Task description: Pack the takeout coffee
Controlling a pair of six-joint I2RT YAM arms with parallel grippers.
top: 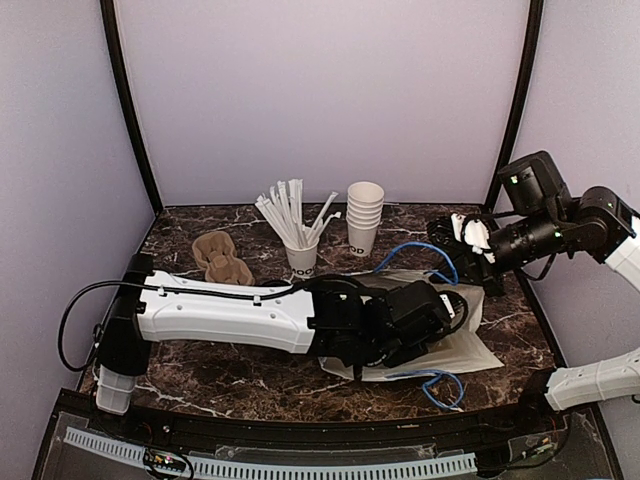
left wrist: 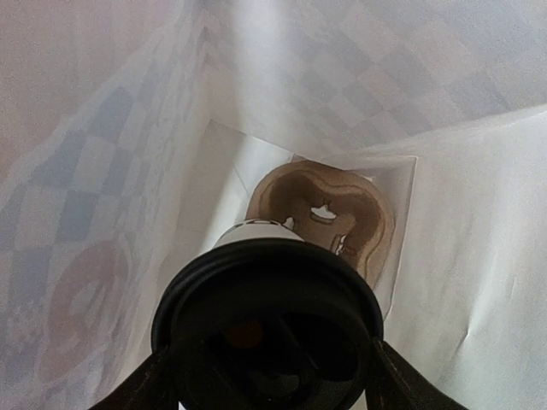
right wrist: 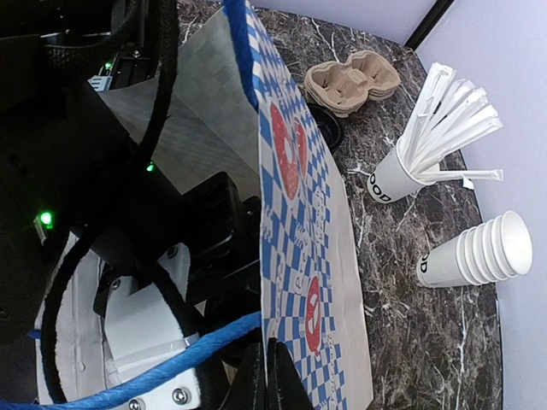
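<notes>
Soft, even light; my top view is sharp.
Inside the bag (left wrist: 479, 282) light glows washed-out; the lid (left wrist: 269, 342) at six o'clock is dark and blurred.

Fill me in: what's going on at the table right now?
The left fingers grip a small white paper cup capped with a round black plastic lid, deep inside the blue-checked white paper bag, which stands upright. A brown pulp cup carrier sits at the bag's bottom, just beyond the cup. The right fingers are shut on the bag's rim, seemingly holding its mouth open. The cup is not yet released.
</notes>
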